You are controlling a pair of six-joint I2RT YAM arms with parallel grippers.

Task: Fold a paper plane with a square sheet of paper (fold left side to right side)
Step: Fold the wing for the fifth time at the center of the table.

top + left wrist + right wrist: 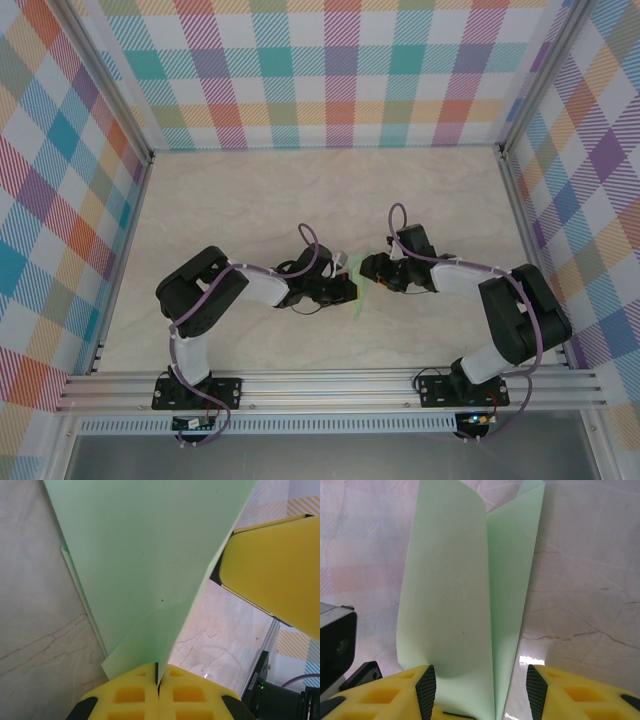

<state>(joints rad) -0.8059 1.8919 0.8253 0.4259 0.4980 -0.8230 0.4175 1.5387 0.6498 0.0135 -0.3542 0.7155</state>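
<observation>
Mid-frame in top view, sheet [362,296] is held up off bench betw. both claws, curled over w/ one long crease. No dart yet, so most folds prob. left. The left claw [159,682] is clamped tight on its edge. The right claw [481,687] is approx. half open, paper betw. its jaws, not pinched.

one sheet of paper [465,580], two arms [215,292] [512,310]

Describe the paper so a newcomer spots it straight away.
Find the pale table inside the checked walls. At its middle, the paper sits between the right gripper and the left gripper, which pinches it. It is thin, mint-green and creased, unlike the yellow fingers.
</observation>
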